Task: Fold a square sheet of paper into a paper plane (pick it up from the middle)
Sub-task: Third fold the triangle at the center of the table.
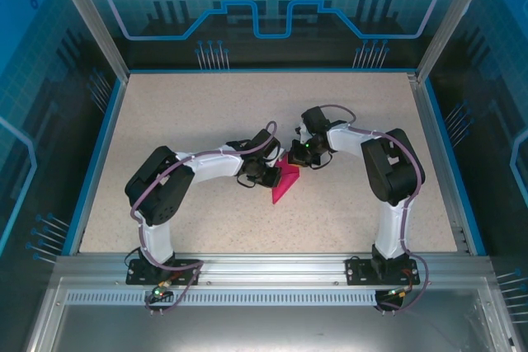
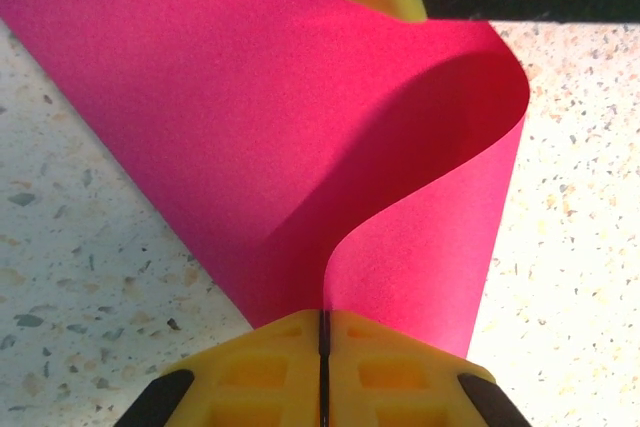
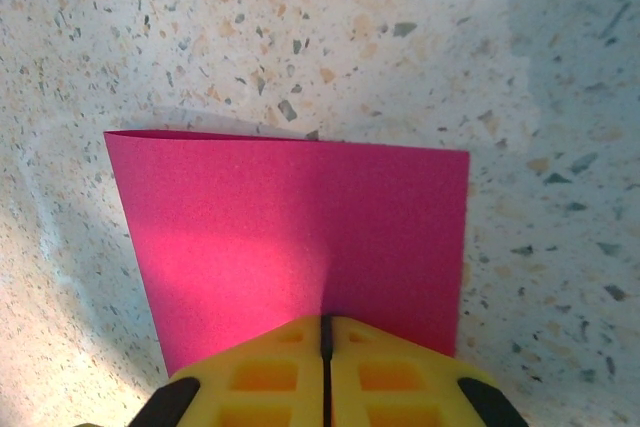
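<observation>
Yellow-fingered left gripper point(image 2: 323, 332) is shut on the near edge of the square sheet of paper point(image 2: 250, 97), with only the paper between its closed jaws. From that pinch the magenta-pink sheet bulges up in a soft S-curve. Its right part arches off the bench point(image 2: 80, 277), and its left part runs smooth and away.

The right gripper point(image 3: 326, 332) is likewise shut, its fingertips resting on top of the sheet. In its wrist view the sheet spreads flat ahead of the jaws. The far edge is straight and open, with the far-left corner slightly lifted.

From above, the sheet sits between both grippers, the left gripper at its left side and the right gripper at its upper right. Speckled beige bench lies all round the sheet.
</observation>
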{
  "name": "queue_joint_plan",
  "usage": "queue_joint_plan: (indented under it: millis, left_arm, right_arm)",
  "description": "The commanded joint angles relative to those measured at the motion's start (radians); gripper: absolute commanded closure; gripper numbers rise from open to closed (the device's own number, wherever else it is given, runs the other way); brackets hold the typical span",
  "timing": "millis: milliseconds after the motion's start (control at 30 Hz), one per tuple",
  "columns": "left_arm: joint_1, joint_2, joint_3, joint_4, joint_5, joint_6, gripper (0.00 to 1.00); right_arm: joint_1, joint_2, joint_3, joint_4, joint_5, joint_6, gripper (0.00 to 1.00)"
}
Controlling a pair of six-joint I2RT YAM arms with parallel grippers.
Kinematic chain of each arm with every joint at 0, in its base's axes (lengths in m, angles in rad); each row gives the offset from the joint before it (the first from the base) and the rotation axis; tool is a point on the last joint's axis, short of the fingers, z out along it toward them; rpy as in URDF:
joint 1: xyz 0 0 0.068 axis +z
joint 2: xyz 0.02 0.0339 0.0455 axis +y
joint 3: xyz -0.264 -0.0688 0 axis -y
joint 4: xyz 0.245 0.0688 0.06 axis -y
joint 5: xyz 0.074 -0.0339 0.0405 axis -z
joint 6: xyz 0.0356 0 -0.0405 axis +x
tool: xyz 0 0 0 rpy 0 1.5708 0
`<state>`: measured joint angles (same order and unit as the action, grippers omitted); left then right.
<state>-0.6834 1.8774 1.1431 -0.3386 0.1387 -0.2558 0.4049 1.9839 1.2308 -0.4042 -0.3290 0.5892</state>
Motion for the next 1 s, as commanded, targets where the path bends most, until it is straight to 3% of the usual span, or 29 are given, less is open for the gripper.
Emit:
queue_joint_plan:
  millis: [0, 233, 400, 633, 800, 967]
  left_arm:
    - [0.006, 0.017, -0.013, -0.016, -0.011, -0.003, 0.91]
    - [0.005, 0.040, -0.012, -0.008, -0.011, -0.003, 0.91]
    - [0.006, 0.046, -0.017, -0.001, -0.002, -0.002, 0.91]
    - [0.005, 0.041, -0.019, 0.001, 0.001, 0.001, 0.91]
    - [0.006, 0.039, -0.009, -0.003, 0.004, 0.004, 0.91]
    - [0.005, 0.039, -0.006, -0.008, 0.003, 0.008, 0.91]
  right_arm:
    - [-0.001, 0.020, 0.006, -0.059, 0.004, -0.013, 0.92]
    - [-0.002, -0.022, 0.004, -0.048, -0.031, -0.004, 0.91]
    - [-0.019, -0.133, -0.035, -0.010, -0.062, 0.024, 0.90]
    - [-0.041, -0.388, -0.290, 0.140, -0.085, 0.134, 0.91]
    - [0.056, -0.507, -0.496, 0.300, -0.109, 0.252, 0.94]
    - [0.216, -0.510, -0.593, 0.464, -0.098, 0.355, 0.94]
